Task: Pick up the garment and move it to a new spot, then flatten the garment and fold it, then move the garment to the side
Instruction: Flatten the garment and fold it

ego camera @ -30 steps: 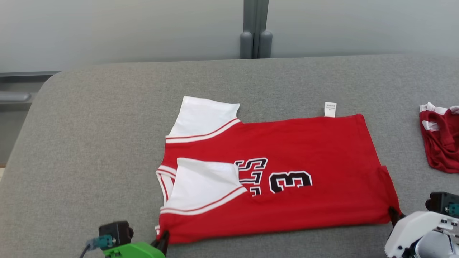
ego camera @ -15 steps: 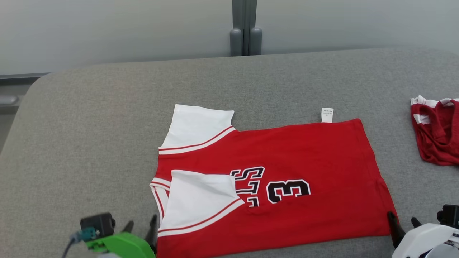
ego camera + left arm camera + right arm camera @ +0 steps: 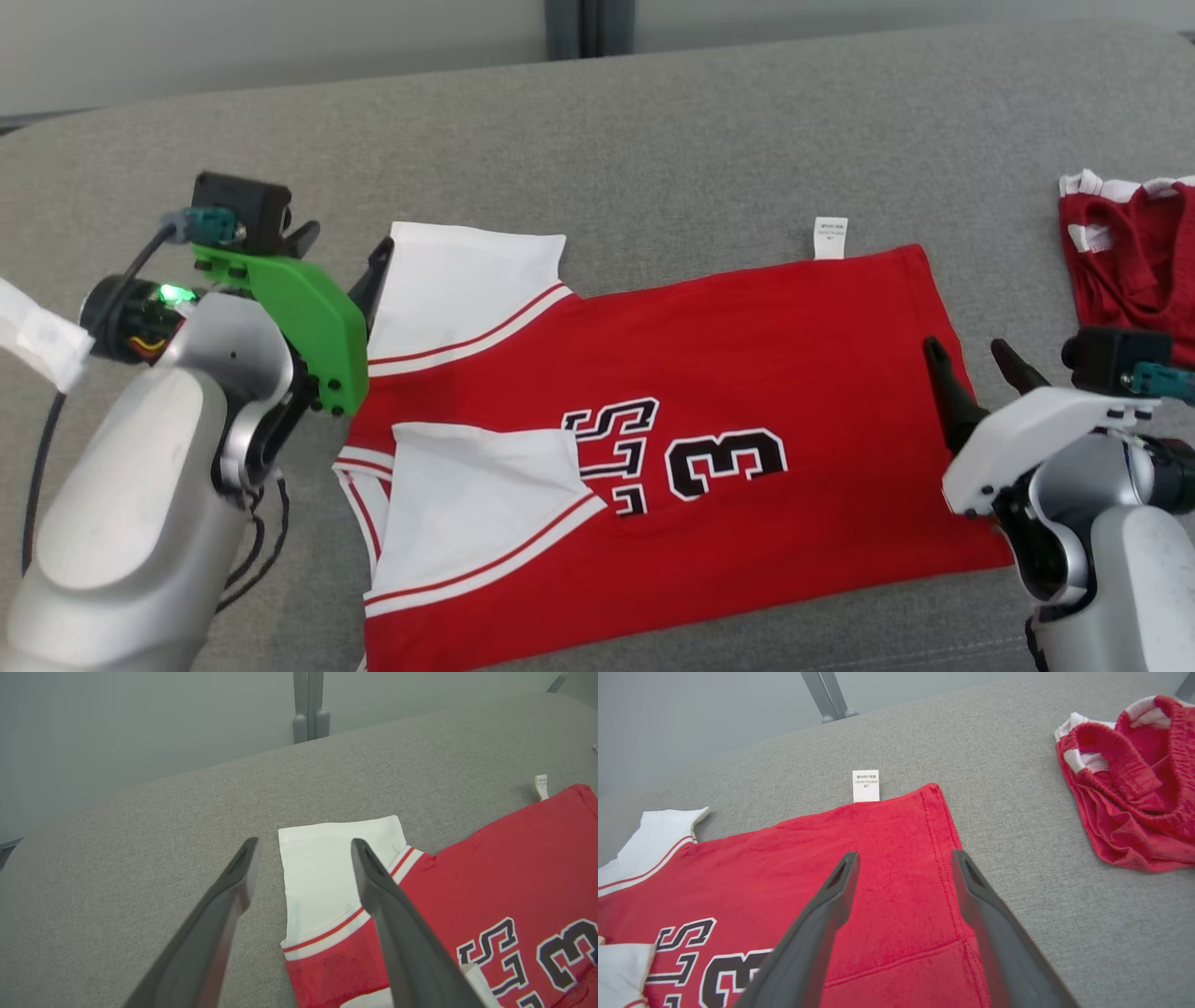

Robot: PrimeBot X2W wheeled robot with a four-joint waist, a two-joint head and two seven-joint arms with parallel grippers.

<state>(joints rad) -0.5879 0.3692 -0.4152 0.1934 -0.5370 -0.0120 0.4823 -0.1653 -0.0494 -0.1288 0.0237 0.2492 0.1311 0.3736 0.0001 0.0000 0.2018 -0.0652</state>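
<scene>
Garment (image 3: 747, 355) half-folded; my left tool (image 3: 345, 238), right tool (image 3: 964, 345) both wide, empty. Pinch corners just ahead together, keep edge taut.

The garment (image 3: 747, 355) is bright red. Its white sleeves (image 3: 467, 271) are edged with thin red and white stripes, and it carries black characters (image 3: 724, 462) outlined in white. A white label (image 3: 830, 236) shows at its far edge. At the far right lies a deeper red cloth (image 3: 1130, 271) with white trim. The worktop (image 3: 653, 121) is flecked grey. The left end effector (image 3: 345, 241) has a green bracket (image 3: 308, 317), the right end effector (image 3: 968, 347) a white shell (image 3: 1018, 439). The fingers (image 3: 387, 896) are dark grey.
</scene>
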